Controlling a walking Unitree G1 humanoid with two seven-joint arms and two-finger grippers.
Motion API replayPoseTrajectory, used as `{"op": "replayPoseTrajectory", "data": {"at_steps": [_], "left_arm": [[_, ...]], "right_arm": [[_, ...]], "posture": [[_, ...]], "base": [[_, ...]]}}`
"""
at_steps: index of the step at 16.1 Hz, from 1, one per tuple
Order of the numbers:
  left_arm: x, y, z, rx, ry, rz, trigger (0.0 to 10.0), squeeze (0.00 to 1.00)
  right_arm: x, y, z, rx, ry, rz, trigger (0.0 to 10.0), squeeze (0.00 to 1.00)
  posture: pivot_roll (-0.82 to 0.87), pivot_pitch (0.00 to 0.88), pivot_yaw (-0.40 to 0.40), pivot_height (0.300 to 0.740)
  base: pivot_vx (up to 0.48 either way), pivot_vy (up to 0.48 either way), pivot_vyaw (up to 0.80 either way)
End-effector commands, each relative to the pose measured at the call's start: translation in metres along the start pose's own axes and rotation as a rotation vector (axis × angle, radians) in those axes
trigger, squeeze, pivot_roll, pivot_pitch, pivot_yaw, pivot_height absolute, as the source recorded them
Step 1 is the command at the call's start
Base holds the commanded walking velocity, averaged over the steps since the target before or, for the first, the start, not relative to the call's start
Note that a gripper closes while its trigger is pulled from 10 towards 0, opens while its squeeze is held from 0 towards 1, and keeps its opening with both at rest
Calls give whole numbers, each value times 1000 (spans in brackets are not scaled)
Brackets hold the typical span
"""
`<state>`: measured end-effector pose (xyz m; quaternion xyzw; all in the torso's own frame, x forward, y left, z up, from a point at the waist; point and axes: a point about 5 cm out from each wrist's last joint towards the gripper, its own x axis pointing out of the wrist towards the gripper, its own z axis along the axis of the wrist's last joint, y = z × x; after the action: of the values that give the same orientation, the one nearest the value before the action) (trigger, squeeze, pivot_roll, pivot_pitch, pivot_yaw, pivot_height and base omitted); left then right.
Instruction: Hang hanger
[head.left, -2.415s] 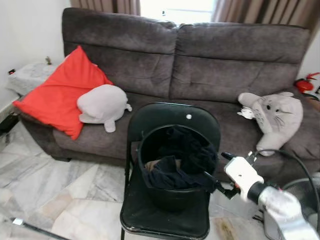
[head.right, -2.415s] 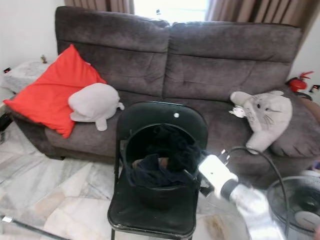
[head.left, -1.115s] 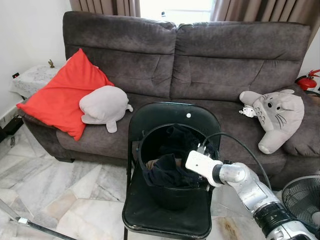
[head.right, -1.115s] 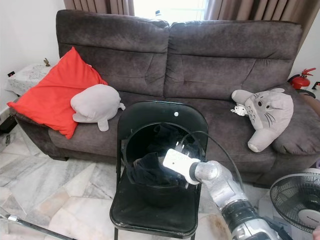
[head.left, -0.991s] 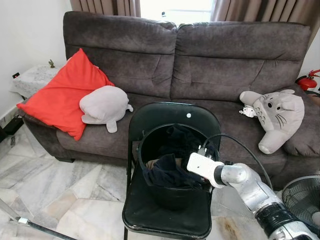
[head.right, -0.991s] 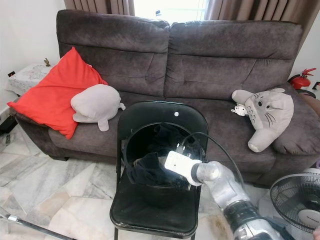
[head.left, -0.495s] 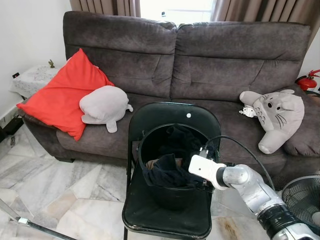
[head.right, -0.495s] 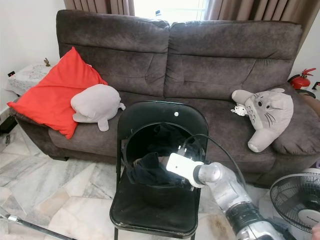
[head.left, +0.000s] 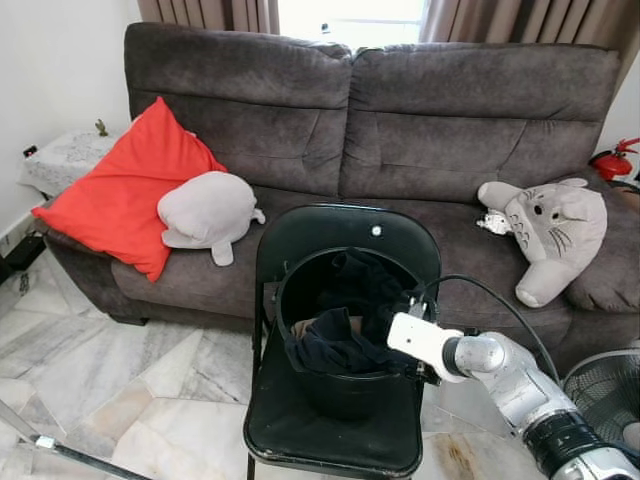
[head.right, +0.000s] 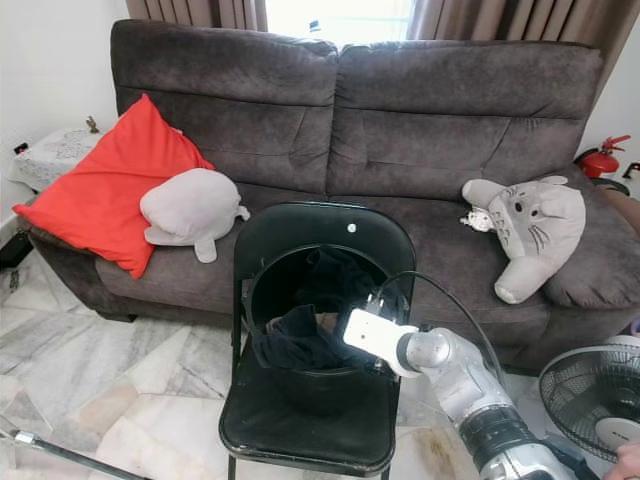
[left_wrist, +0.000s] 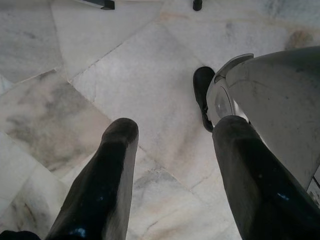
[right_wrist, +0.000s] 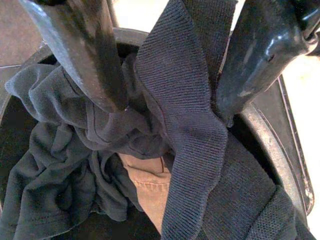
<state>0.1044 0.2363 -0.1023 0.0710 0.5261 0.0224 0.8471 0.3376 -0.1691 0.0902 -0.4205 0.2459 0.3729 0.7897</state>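
While no hanger can be made out, dark clothes (right_wrist: 185, 125) fill a black bucket (head.left: 345, 385) on a black folding chair (head.left: 340, 440) before the grey sofa (head.left: 400, 120). The right tool (right_wrist: 167, 85) sits at the bucket rim, fingers (right_wrist: 85, 55) spread around a ribbed knit fold. The left tool (left_wrist: 175, 175) hangs wide over marble floor (left_wrist: 125, 75).

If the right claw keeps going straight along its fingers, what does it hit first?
Most likely the dark knit garment lying between the right claw's open fingers, heaped in the black bucket on the chair. Depth is hard to judge.
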Motion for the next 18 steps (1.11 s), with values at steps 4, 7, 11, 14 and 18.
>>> {"op": "replayPoseTrajectory", "data": {"at_steps": [4,7,11,14,18], "left_arm": [[0,1,-2,-2,16,-2,10000,0],[0,1,-2,-3,16,-3,10000,0],[0,1,-2,-3,17,0,10000,0],[0,1,-2,-1,18,-1,10000,0],[0,1,-2,1,21,-6,10000,0]], "right_arm": [[1,-2,-4,4,17,-13,10000,0],[4,0,-3,3,6,-11,10000,0],[8,-1,3,8,-25,-36,10000,0],[9,-3,5,4,-31,-48,10000,0],[12,-2,8,-10,-44,-38,10000,0]], "posture": [[37,0,27,740],[39,0,27,740],[45,0,28,740],[47,0,27,740],[47,0,27,740]], "base": [[0,0,0],[0,0,0],[0,0,0],[0,0,0],[0,0,0]]}}
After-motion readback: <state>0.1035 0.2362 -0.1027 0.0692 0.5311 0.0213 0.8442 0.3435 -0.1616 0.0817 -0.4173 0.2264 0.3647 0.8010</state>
